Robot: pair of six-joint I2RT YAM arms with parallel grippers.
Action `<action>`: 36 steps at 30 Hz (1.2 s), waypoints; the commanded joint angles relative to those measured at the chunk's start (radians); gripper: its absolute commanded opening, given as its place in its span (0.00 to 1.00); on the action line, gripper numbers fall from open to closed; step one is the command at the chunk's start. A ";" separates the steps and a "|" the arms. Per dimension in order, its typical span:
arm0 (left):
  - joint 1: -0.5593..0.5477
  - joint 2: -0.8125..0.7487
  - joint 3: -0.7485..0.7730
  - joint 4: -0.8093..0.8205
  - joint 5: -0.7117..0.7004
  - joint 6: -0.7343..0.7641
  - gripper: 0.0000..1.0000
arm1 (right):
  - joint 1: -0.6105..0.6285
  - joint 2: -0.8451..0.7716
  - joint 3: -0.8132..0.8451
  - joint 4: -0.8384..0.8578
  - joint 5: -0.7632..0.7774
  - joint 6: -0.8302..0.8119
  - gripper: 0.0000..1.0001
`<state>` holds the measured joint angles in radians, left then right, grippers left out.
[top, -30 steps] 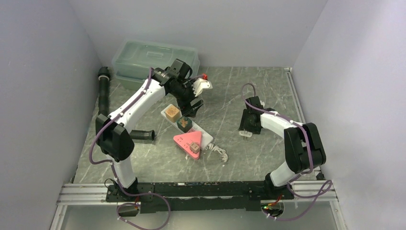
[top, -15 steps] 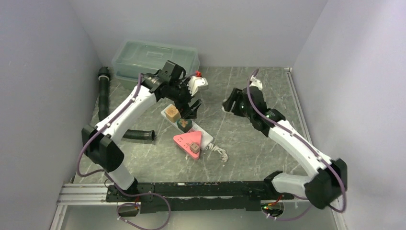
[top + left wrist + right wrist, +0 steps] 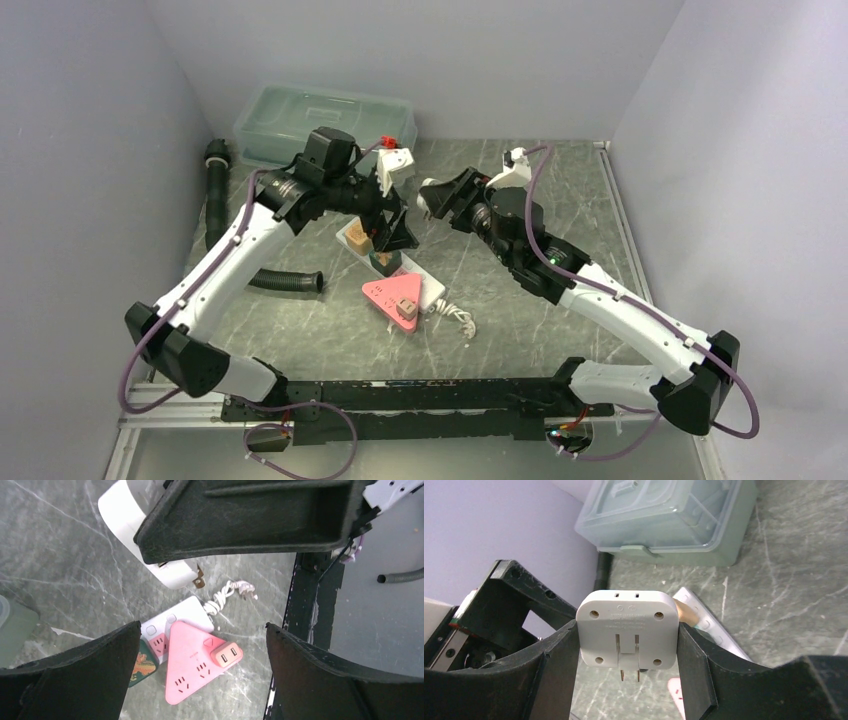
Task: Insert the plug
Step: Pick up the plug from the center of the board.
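Note:
My right gripper (image 3: 626, 647) is shut on a white plug (image 3: 626, 629). The plug's flat face looks at the camera and its two metal prongs point down. In the top view this gripper (image 3: 436, 197) hangs above the table, right of the left gripper (image 3: 393, 228). The left gripper (image 3: 202, 626) stands wide open and holds nothing. Below it lie a pink triangular socket block (image 3: 192, 667) and a white power strip (image 3: 182, 614). The held plug (image 3: 145, 535) shows at the top of the left wrist view, above the strip.
On the power strip (image 3: 428, 285) sit a tan cube plug (image 3: 361, 238) and a green plug (image 3: 385, 261). Its coiled white cord (image 3: 460, 318) lies to the right. A translucent lidded box (image 3: 325, 122) stands at the back left, a black corrugated hose (image 3: 287, 283) at the left.
The right arm has lifted from the table's right side and swung left towards the strip with the plug. The left gripper has opened a little wider and shifted slightly left.

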<state>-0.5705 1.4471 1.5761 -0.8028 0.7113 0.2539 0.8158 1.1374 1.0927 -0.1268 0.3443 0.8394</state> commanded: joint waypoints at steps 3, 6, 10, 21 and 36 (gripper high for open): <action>0.005 -0.085 -0.001 0.133 0.044 -0.110 0.97 | 0.023 0.008 0.026 0.122 0.030 0.055 0.40; 0.007 -0.092 -0.010 0.162 0.058 -0.134 0.90 | 0.037 0.018 0.035 0.122 0.040 0.054 0.40; 0.008 -0.101 -0.040 0.204 0.069 -0.175 0.86 | 0.048 0.019 0.027 0.163 0.029 0.065 0.40; 0.028 -0.101 -0.063 0.285 -0.010 -0.232 0.68 | 0.085 0.004 -0.010 0.213 0.014 0.087 0.40; 0.063 -0.099 -0.072 0.276 0.071 -0.222 0.00 | 0.112 -0.055 -0.083 0.314 -0.102 0.038 0.54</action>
<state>-0.5201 1.3712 1.5024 -0.5579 0.7136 0.0299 0.9115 1.1526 1.0306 0.0853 0.3592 0.9268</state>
